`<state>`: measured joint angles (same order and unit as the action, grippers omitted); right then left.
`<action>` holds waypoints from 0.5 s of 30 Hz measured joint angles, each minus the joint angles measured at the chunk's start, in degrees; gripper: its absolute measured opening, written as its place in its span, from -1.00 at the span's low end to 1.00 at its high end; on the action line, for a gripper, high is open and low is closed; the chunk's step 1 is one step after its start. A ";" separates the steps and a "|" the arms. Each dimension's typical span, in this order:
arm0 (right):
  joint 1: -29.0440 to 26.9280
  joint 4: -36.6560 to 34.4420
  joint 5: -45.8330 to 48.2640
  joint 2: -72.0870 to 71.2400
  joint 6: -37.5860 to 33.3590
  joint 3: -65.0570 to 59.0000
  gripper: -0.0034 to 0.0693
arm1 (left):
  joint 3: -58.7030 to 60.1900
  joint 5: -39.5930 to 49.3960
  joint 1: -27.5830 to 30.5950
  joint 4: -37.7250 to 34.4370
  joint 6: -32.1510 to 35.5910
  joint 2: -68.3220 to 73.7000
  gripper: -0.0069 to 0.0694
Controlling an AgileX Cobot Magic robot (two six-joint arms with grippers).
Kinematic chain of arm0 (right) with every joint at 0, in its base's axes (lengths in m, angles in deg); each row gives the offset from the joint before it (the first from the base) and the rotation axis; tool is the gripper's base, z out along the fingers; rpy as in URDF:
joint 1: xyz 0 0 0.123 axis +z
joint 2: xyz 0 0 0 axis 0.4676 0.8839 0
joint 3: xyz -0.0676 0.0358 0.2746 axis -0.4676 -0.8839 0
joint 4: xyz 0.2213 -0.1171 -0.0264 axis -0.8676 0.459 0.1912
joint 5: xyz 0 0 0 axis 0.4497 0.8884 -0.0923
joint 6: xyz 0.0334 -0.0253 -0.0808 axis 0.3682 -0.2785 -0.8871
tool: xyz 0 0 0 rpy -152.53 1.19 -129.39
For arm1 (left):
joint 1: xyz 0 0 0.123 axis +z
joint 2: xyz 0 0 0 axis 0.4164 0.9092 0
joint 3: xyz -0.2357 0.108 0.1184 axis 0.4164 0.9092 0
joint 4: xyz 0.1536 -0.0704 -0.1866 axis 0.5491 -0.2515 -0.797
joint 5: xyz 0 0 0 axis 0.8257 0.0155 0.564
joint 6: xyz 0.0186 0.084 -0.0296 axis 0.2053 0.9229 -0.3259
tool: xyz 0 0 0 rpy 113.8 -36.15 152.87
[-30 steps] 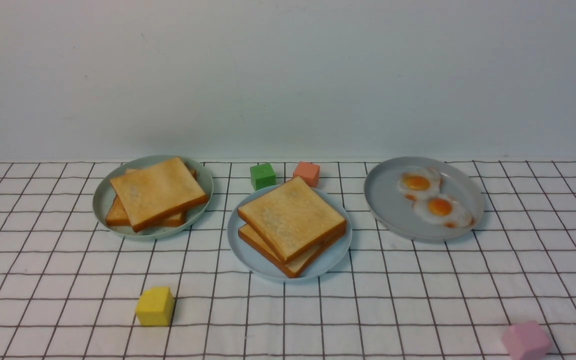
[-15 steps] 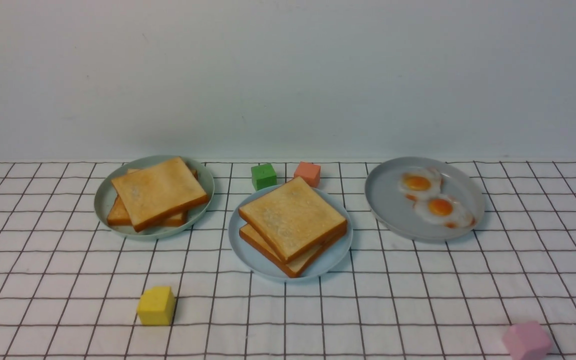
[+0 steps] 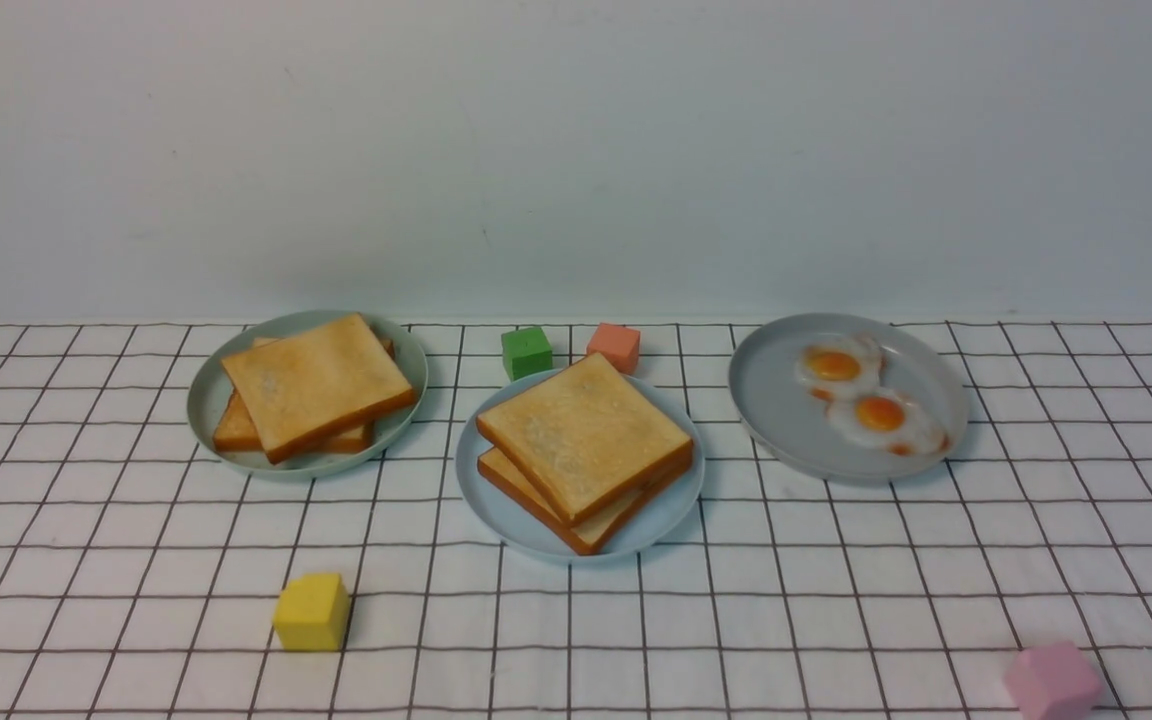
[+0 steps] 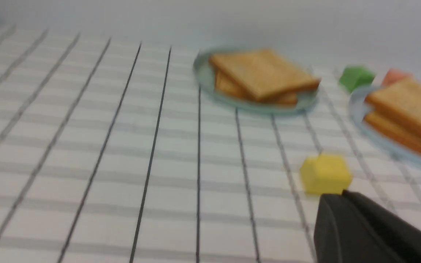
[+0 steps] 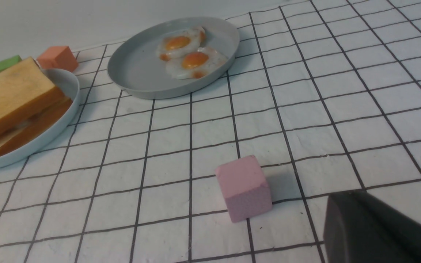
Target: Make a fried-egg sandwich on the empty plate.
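The sandwich (image 3: 584,440) sits on the blue plate (image 3: 526,535), its top slice askew; a nudge from either closed, empty hand, left (image 4: 342,195) or right (image 5: 347,195), could slide it off; the front view shows both eggs (image 3: 871,395), the left wrist view neither.

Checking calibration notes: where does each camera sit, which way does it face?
Front: between the arms, looking forward over three plates; no arm visible.
Left wrist: on the left arm, looking low across the table at the yellow block; dark gripper part in a corner.
Right wrist: on the right arm, facing the pink block and eggs; dark gripper part.
Both wrists share the sandwich.
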<state>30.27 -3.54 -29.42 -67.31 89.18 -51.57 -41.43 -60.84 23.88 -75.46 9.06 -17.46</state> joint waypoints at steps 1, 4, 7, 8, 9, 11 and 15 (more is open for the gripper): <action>0.00 0.00 0.00 0.00 0.00 0.00 -0.89 | 1.70 2.12 0.23 -0.14 -2.92 0.00 -0.85; 0.00 0.00 0.00 0.00 0.00 0.00 -0.89 | 1.98 1.72 0.23 -0.48 -7.42 0.00 -0.85; 0.00 0.00 0.00 0.00 0.00 0.00 -0.88 | 2.01 1.54 0.23 -0.60 -11.51 0.00 -0.85; 0.00 0.00 0.00 0.00 0.00 0.00 -0.87 | 2.01 1.54 0.23 -0.60 -12.36 0.00 -0.85; 0.00 0.00 0.00 0.00 0.00 0.00 -0.87 | 2.01 1.54 0.23 -0.60 -12.65 0.00 -0.85; 0.00 0.00 0.00 0.00 0.00 0.00 -0.87 | 2.01 1.54 0.23 -0.60 -12.96 0.00 -0.85; 0.00 0.00 0.00 0.00 0.00 0.00 -0.86 | 2.01 1.50 0.23 -0.60 -13.31 0.00 -0.85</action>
<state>30.27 -3.54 -29.42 -67.31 89.18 -51.57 -39.43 -59.34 24.11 -76.06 -4.25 -17.46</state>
